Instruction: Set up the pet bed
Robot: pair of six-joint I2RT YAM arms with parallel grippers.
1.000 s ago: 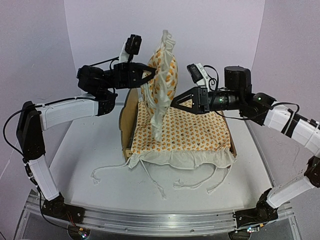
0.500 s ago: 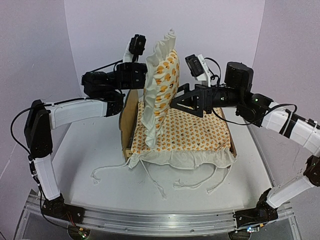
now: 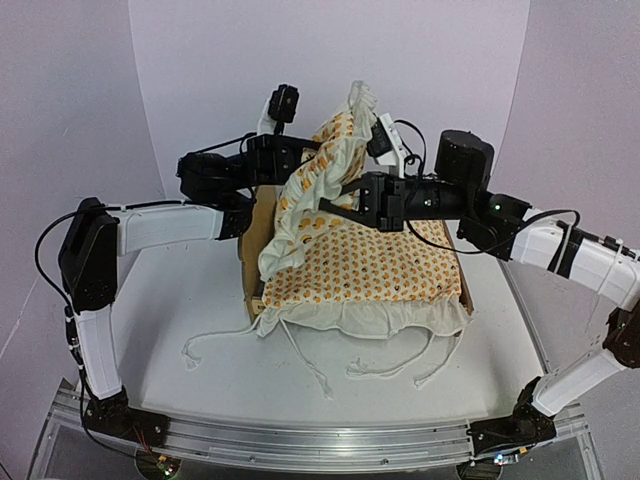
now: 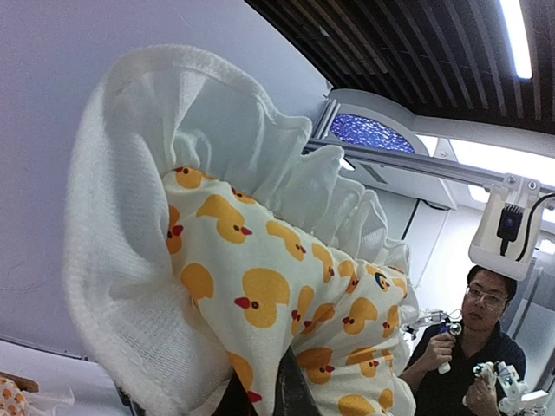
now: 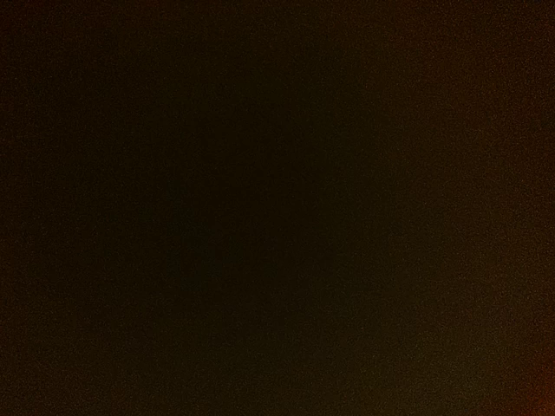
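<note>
The plywood pet bed (image 3: 252, 240) sits mid-frame on the white table (image 3: 170, 320), under a duck-print mattress cover (image 3: 380, 265) whose ties (image 3: 300, 355) trail toward the bottom edge. Above the bed's left end, a ruffled duck-print pillow (image 3: 325, 165) hangs tilted at upper centre. The left gripper (image 3: 303, 152) pinches its left side and the right gripper (image 3: 335, 195) is pressed together on its right face. The right wrist view is black.
</note>
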